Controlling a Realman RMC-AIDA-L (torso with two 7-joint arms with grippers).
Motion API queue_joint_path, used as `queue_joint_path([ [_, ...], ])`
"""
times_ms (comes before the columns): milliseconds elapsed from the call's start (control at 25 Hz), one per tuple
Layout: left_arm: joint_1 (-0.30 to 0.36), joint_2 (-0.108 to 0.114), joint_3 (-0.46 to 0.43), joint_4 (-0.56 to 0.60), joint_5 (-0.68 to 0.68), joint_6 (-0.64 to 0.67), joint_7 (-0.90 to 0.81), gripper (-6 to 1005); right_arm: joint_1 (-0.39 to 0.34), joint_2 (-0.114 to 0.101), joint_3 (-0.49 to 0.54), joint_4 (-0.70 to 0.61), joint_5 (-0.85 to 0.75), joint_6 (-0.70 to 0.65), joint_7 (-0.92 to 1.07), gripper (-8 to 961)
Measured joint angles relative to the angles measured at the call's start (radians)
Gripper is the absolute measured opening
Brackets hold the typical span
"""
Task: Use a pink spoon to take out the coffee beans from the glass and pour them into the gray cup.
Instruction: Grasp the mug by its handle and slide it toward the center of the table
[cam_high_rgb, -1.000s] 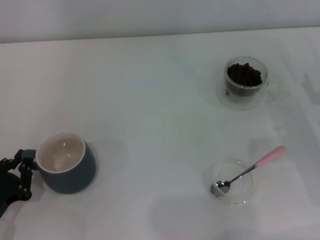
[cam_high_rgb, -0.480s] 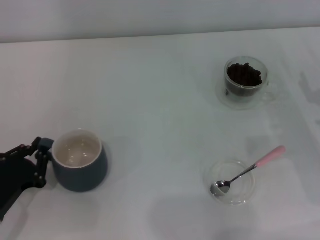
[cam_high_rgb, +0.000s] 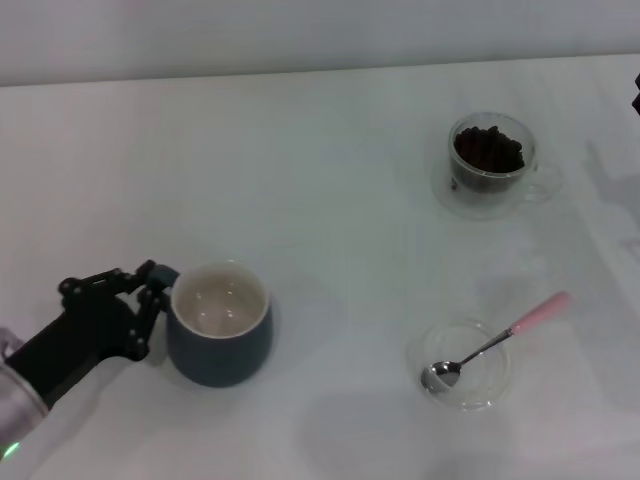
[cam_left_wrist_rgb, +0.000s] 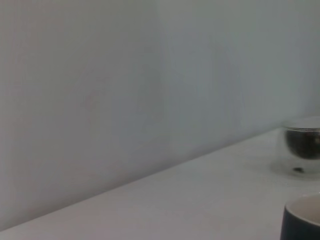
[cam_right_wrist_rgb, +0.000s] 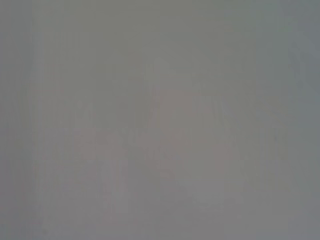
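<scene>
Left end effector (cam_high_rgb: 150, 290), at the worktop's (cam_high_rgb: 330, 180) near left, pinches the handle of the gray cup (cam_high_rgb: 218, 324); its dark fingers (cam_high_rgb: 140, 285) close on the handle side, and the cup stands upright with its cream inside bare. The step in hand appears to be bringing the cup toward the glass and spoon. To do it well, keep the cup level and its base low, carry it toward the middle of the worktop, and stop short of the dish so the spoon's reach stays free. Release only once the base sits flat.

Dish (cam_high_rgb: 465, 365), near right: a shallow clear dish holding the bowl of the pink spoon (cam_high_rgb: 495, 342), whose pink handle end overhangs the rim toward the right. The spoon lies untouched.

Glass (cam_high_rgb: 490, 163), far right, well apart from the cup: filled with coffee beans (cam_high_rgb: 488, 150); none are transferred yet.

Right end effector (cam_high_rgb: 636, 92): only a dark sliver at the right edge of the head view; whether it is spread or pressed together cannot be told.
</scene>
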Motion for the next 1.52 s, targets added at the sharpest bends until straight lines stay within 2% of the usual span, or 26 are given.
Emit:
queue_joint_path([
  [400, -0.062, 0.006, 0.189, 0.172, 0.009, -0.165, -0.172, 102, 0.014, 0.001, -0.014, 0.003, -0.012, 0.005, 0.002, 808],
  [800, -0.176, 0.0, 0.303, 0.22, 0.01, -0.274, -0.237, 99, 0.018, 0.002, -0.014, 0.01, -0.012, 0.015, 0.002, 805],
  [1080, -0.166, -0.001, 0.308, 0.308, 0.01, -0.279, -0.23, 97, 0.018, 0.002, -0.014, 0.011, -0.012, 0.016, 0.002, 803],
  [1520, -0.147, -0.005, 0.402, 0.313, 0.011, -0.314, -0.22, 102, 0.02, 0.002, -0.014, 0.011, -0.012, 0.021, 0.004, 800],
])
